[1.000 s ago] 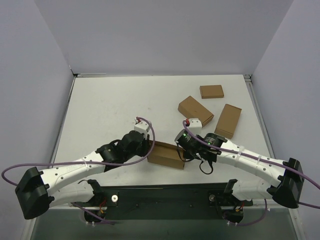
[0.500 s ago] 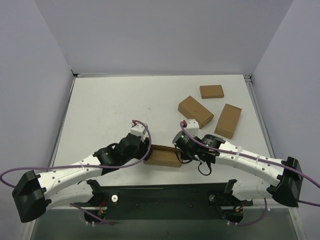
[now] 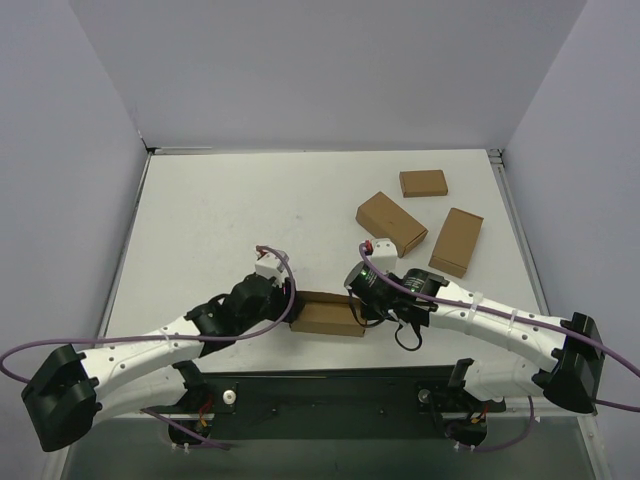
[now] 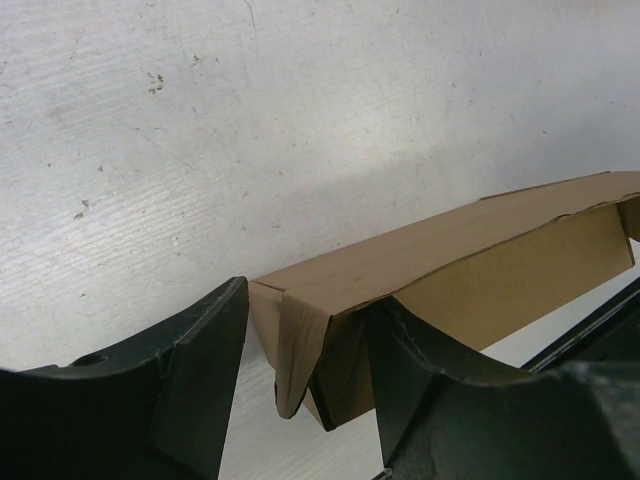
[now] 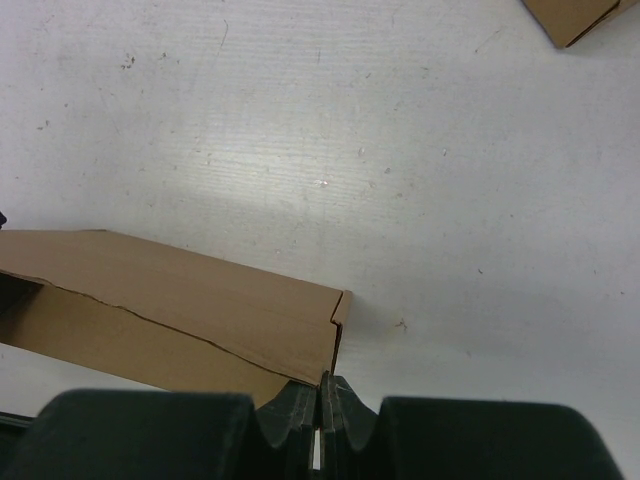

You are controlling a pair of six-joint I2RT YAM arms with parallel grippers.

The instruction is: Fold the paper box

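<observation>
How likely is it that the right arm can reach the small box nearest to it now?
Likely yes: that small box lies just beyond the right gripper, with nothing seen between them. But the gripper is shut on the paper box, so it must release first.

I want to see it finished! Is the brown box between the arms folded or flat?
Mostly folded: the paper box has walls but an open top, and in the left wrist view one end flap hangs loose.

open table (image 3: 220, 210) far left, three small boxes (image 3: 391, 222) crowding far right, paper box (image 3: 325, 313) blocking near centre
</observation>
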